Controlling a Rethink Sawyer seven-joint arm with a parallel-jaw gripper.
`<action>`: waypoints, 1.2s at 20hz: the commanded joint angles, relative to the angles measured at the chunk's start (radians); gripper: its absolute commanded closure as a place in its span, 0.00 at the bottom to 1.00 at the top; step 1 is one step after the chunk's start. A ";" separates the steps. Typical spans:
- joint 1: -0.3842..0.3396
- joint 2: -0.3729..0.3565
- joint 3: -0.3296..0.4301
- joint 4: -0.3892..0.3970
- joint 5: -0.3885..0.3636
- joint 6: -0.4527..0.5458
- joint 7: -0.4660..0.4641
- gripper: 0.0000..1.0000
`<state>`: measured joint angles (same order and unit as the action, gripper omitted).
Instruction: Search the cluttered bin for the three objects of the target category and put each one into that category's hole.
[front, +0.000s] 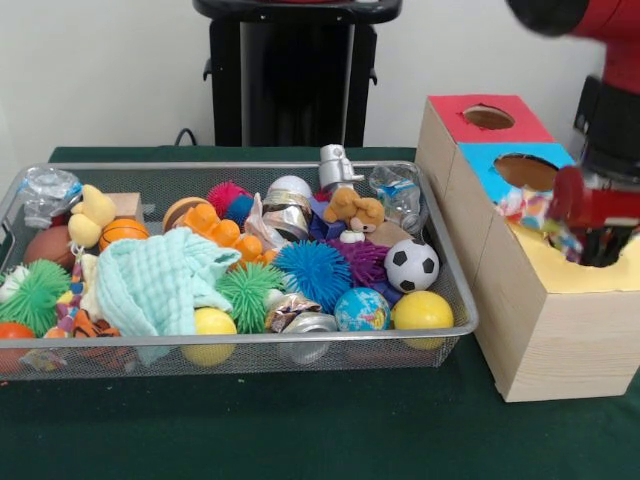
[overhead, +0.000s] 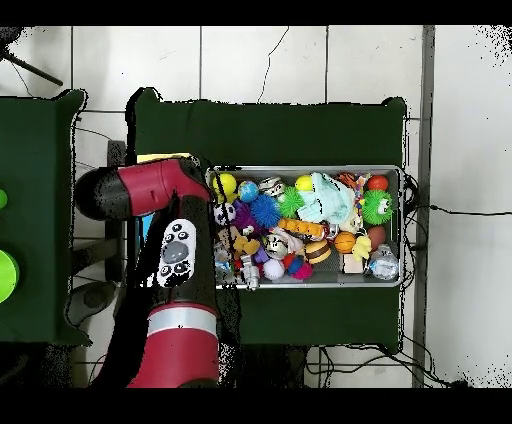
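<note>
The bin (front: 240, 340) is a wide wire-mesh tray on the green table, packed with toys. It also shows in the overhead view (overhead: 300, 168). To its right stands a row of wooden boxes with a red top (front: 452, 112), a blue top (front: 482, 162) and a yellow top (front: 560, 272), each with a hole. My gripper (front: 600, 240) hangs low over the yellow box's hole. A crumpled multicoloured thing (front: 530, 210) sits right beside it, above the yellow top; whether it is held is unclear. In the overhead view my arm (overhead: 165, 190) hides the gripper and boxes.
The bin holds a soccer ball (front: 411, 265), a yellow ball (front: 421, 311), a globe ball (front: 361, 309), a blue spiky ball (front: 313, 272), a green spiky ball (front: 247, 290), a pale green cloth (front: 160, 280), a teddy bear (front: 355, 210) and a small basketball (front: 122, 232).
</note>
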<state>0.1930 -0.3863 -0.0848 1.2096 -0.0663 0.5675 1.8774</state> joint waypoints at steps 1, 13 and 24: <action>-0.005 0.198 0.018 -0.026 0.024 -0.188 0.253 1.00; -0.176 0.295 0.185 -0.162 -0.061 -0.219 -0.061 1.00; -0.138 0.278 0.133 -0.184 -0.131 -0.175 0.009 0.00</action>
<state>0.0978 -0.3357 0.0185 1.1345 -0.0657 0.6904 1.8772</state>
